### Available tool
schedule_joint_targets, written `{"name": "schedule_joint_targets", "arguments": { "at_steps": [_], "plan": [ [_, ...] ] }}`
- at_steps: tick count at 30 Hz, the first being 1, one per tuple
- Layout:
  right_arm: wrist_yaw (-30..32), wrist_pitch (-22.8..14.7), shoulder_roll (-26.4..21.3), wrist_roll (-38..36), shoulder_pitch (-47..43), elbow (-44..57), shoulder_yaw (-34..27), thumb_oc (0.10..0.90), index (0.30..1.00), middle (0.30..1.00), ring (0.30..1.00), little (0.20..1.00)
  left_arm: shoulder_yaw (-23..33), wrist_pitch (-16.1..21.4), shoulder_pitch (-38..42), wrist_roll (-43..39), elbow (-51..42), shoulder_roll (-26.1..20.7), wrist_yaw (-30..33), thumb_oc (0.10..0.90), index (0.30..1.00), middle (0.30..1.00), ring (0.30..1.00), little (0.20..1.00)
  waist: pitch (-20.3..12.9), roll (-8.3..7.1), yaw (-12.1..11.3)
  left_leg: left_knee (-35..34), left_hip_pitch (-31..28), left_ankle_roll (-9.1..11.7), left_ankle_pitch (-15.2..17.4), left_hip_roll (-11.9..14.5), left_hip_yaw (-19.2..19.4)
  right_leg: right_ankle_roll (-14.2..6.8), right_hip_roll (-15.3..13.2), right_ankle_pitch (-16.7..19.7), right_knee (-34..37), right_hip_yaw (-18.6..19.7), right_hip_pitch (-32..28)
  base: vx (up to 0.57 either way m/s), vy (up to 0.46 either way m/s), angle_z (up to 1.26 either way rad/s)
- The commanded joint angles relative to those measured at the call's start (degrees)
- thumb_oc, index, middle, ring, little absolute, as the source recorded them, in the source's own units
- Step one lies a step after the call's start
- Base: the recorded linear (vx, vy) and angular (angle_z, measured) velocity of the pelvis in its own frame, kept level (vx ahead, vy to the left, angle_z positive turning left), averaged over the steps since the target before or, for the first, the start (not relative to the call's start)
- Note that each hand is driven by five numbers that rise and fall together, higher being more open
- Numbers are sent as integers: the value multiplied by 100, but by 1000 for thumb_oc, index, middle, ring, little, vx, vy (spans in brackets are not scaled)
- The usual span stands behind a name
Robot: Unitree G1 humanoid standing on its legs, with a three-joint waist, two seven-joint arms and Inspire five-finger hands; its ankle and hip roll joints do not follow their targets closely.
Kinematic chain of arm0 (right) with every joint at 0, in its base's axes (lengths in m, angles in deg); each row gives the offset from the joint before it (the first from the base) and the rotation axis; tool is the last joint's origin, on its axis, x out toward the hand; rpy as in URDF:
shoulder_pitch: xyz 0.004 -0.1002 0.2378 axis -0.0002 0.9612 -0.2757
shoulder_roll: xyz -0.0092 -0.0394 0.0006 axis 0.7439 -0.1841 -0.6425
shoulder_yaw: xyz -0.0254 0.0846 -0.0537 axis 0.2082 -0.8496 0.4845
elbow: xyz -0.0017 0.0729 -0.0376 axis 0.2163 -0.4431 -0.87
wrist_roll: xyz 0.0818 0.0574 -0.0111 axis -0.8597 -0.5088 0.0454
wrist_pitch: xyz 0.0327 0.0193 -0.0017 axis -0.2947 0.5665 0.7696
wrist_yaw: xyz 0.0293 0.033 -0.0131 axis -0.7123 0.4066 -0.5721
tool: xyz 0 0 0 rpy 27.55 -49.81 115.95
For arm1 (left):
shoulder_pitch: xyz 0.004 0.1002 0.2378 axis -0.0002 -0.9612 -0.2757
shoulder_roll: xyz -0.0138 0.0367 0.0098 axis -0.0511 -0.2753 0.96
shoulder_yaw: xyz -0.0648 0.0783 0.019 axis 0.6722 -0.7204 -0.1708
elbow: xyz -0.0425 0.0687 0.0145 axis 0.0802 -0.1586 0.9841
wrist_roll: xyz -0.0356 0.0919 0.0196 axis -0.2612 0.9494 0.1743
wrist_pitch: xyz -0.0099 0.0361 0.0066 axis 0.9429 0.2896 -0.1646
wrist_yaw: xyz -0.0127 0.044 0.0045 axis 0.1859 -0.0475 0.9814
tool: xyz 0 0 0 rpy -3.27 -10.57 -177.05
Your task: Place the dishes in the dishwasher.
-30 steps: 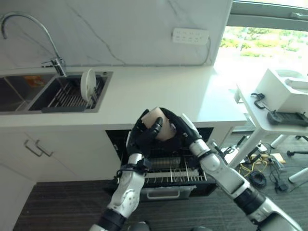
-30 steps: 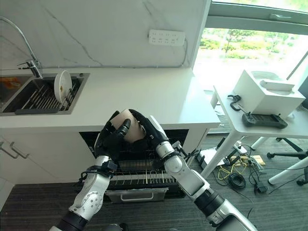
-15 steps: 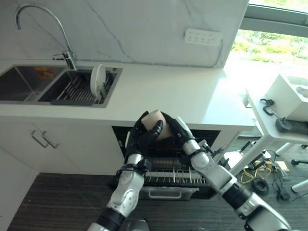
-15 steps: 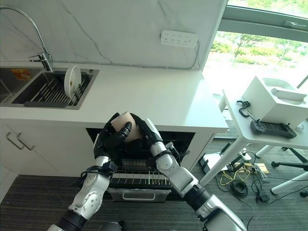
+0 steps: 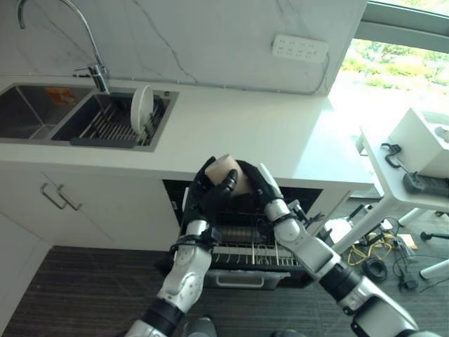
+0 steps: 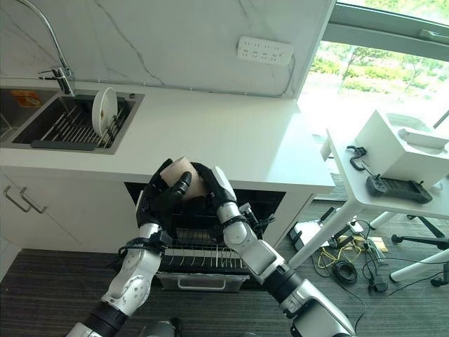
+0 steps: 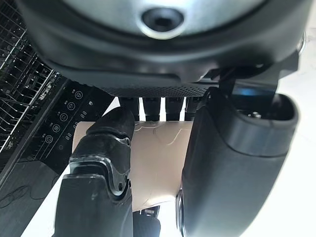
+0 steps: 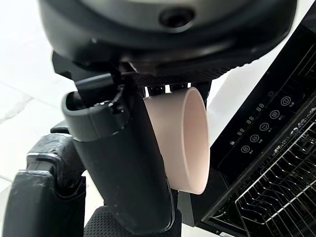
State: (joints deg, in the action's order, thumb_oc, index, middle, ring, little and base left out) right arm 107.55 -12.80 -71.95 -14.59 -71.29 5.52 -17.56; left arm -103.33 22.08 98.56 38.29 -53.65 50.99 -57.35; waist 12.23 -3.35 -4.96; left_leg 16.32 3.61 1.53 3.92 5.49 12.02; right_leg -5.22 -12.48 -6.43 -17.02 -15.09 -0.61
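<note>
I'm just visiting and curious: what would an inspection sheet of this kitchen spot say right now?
Surface: white countertop, bare where visible.
Job's things: beige cup held by both hands above the open dishwasher, whose rack is pulled out; white plate upright in the sink rack.
Clutter: nothing seen on the counter.
Hands: left hand and right hand both curled round the cup.
Cables: tangle of cables on the floor under the side table.
Surroundings: faucet, wall socket strip, window.
</note>
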Motion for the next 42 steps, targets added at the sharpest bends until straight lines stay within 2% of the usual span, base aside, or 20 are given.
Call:
{"name": "schedule_joint_targets", "arguments": {
  "at_steps": [1,3,6,7,11,14,19,20,23,26,29,31,37,38,42],
  "plan": [
    [442,-570,-33,119,-1066,117,-305,400,300,300,300,300,-677,762,983,1073,-835,68,-266,400,300,300,300,300,-186,93,-79,87,-488,-25,730,19,-242,-202,-73,-100,-17,-1,-4,0,0,0],
    [603,-673,-66,-363,-1054,389,-427,400,300,300,300,300,-662,736,1030,1414,-991,-17,-195,400,300,300,300,300,-187,109,-50,87,-478,-17,729,30,-246,-198,-66,-109,-17,12,3,0,0,0],
    [973,-911,-86,-653,-1041,755,-655,400,300,300,300,300,-712,579,1149,1716,-1149,-72,5,400,300,300,300,300,-192,139,18,87,-458,-26,755,23,-271,-185,-49,-135,-17,47,23,-11,5,2],
    [1284,-1080,-178,-695,-1102,991,-893,400,300,300,300,300,-741,572,1236,1827,-1192,-88,180,800,900,900,900,900,-205,157,96,87,-444,-38,777,14,-278,-175,-21,-160,-17,98,48,-29,11,9],
    [1804,-1274,-461,-669,-1053,1501,-1405,400,300,300,300,300,-661,212,1240,1744,-1388,-162,229,800,900,900,900,900,-235,199,239,87,-439,-56,818,14,-256,-163,29,-203,-17,182,77,-10,12,12],
    [2063,-1595,-839,-597,-712,2126,-1987,400,300,300,300,300,-496,8,1039,1696,-1757,-333,219,800,900,900,900,900,-228,257,373,87,-443,-65,850,28,-202,-163,59,-231,-17,242,108,0,0,0],
    [2082,-2008,-1299,-486,24,2833,-2796,400,300,300,300,300,-55,262,464,1465,-2379,-694,-347,800,900,900,900,900,-194,340,468,87,-436,-77,883,23,-140,-160,74,-249,-17,283,147,-1,7,-3],
    [2041,-2092,-1389,-454,241,2928,-2972,400,300,300,300,300,106,426,277,910,-2603,-765,-604,800,900,900,900,900,-177,366,470,87,-425,-76,889,16,-143,-158,77,-254,-17,290,157,-2,1,-3],
    [1962,-2217,-1417,-421,721,3140,-3156,400,300,300,300,300,499,658,-191,490,-2987,-878,-1011,800,900,900,900,900,-213,392,436,87,-397,-71,902,17,-113,-174,79,-263,-17,291,189,11,3,-6],
    [1868,-2260,-1407,-320,1043,3163,-3222,400,300,300,300,300,817,783,-414,581,-3207,-974,-1243,800,900,900,900,900,-229,411,406,87,-348,-62,887,20,-134,-164,83,-275,-17,285,223,6,4,-3],
    [1422,-2482,-1416,-762,1505,3189,-3348,400,300,300,300,300,1232,959,-687,871,-3413,-1101,-1307,800,900,900,900,900,-234,420,374,87,-295,-52,884,9,-160,-186,71,-278,-17,263,256,3,30,3],
    [840,-2524,-1374,-1052,1826,3230,-3329,400,300,300,300,300,1555,882,-890,938,-3453,-1163,-1389,800,900,900,900,900,-257,424,358,87,-256,-46,878,2,-182,-194,71,-286,-17,254,281,12,39,2],
    [-435,-2115,-1202,-1366,2529,3185,-3088,400,300,300,300,300,2087,224,-1419,1549,-3164,-1371,-2372,800,900,900,900,900,-280,456,401,87,-179,-30,829,6,-193,-207,62,-287,-17,242,331,1,37,7],
    [-564,-2048,-1187,-1354,2624,3176,-3080,400,300,300,300,300,2129,220,-1498,1556,-3121,-1411,-2424,800,900,900,900,900,-284,460,407,87,-165,-30,826,5,-195,-210,55,-286,-17,231,339,-16,36,4],
    [-922,-2102,-1204,-1259,3153,3012,-3120,400,300,300,300,300,2585,672,-2114,1414,-2959,-1522,-2832,800,900,900,900,900,-242,493,359,87,-85,-19,793,4,-202,-227,-8,-267,-17,160,382,-35,29,2]
  ]
}}
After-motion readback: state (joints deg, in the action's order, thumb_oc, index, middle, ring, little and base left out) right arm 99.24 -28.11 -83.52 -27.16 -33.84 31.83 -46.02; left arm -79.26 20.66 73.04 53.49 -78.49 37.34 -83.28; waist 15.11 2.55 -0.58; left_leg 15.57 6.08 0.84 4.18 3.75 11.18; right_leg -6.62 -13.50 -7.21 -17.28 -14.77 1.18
